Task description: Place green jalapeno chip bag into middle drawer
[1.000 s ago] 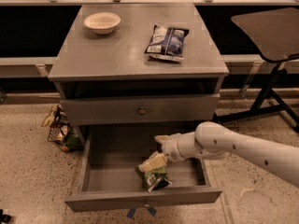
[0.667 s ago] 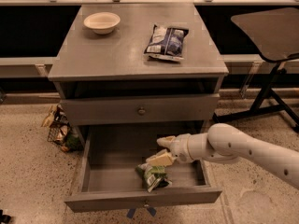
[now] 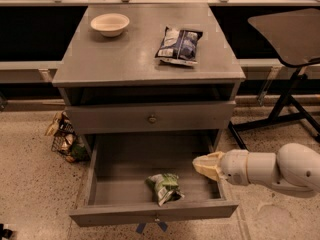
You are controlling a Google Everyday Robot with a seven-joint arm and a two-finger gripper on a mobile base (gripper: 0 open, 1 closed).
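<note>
Currently the gripper sits at the right side of the middle drawer, over its right wall near the front corner, pointing left into the opening. Arm comes in from the right edge, roughly level.

Jaws: can't tell whether they're apart or together, the cream tip reads as one wedge. Nothing is clamped in it that I can see.

Green jalapeno chip bag is lying on the drawer floor, front-centre, close behind the front panel. It's crumpled, with a white patch facing up. Relative to the jaws it's down and to the left, near but clearly apart, no contact. Bare drawer floor shows between bag and tip.

Drawer is pulled fully out. Its knob sits mid-panel, with blue tape strips just under the front edge.

Rest of scene:
- upper drawer front is closed, above the open one
- cabinet top carries a cream bowl at back left and a blue-and-white chip bag at right, lying flat, well apart from each other
- wire basket of packets is on the floor left of the cabinet
- black stand is off to the right
</note>
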